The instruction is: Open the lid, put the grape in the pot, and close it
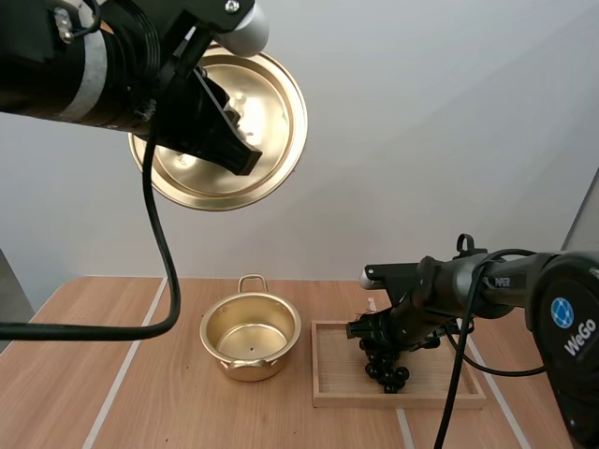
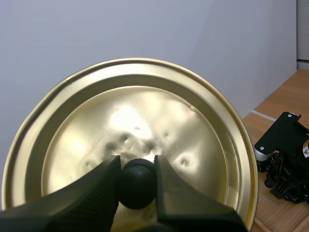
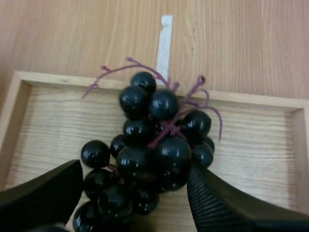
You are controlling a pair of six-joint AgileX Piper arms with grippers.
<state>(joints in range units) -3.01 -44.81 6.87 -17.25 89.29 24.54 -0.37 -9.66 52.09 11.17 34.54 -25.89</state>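
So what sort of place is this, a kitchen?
Probably a robot test bench, not a kitchen: a bare wooden table marked with white lines, the left gripper holding a pot lid in the air, and the right gripper over grapes on a tray.

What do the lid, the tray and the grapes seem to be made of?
Lid: probably thin gold-coloured metal, glossy, with bright reflections and small dents.
Tray: pale wood, matte, with visible grain.
Grapes: likely plastic, being glossy black balls on stiff purple stems.
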